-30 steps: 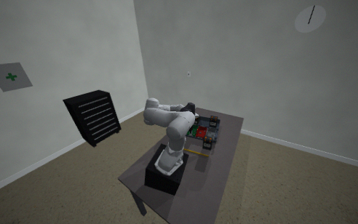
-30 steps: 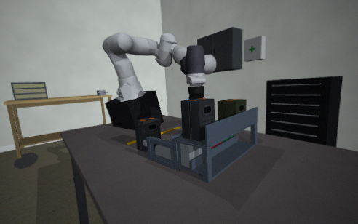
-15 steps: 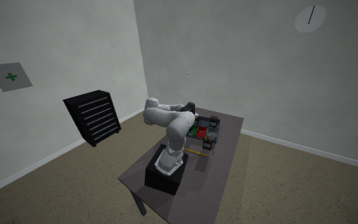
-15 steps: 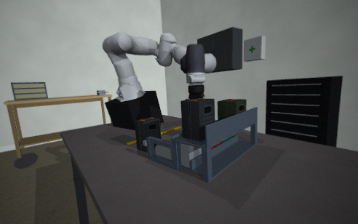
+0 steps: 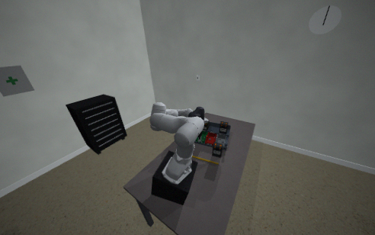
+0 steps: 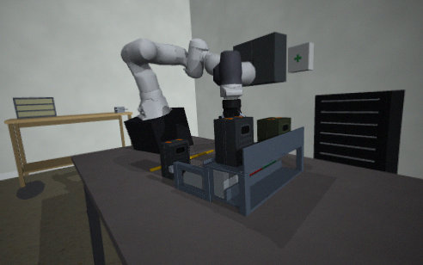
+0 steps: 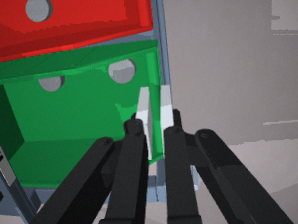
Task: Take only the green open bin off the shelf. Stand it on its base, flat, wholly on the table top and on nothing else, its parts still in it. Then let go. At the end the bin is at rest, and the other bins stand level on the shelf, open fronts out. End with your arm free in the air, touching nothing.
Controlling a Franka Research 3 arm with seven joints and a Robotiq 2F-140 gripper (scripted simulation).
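Green bin point(image 5: 203, 136) point(image 7: 75, 115) on shelf point(image 6: 273, 148) point(image 7: 164, 55), beside red bin point(image 5: 210, 138) point(image 7: 95, 22). Round grey parts visible inside. Gripper point(image 6: 232, 115) point(image 7: 156, 100) clenched on bin's side wall, one fingertip inside, one outside; thin wall suits narrow pinch, spares neighbour. Grip sits at one side, so bin may tip when lifted; parts could slide. Next, likely: lift straight up, slow, clear red bin, then carry to bare table point(image 5: 238, 152) point(image 6: 142, 206) point(image 7: 220, 100). Dark cases stand close by; need clearance.
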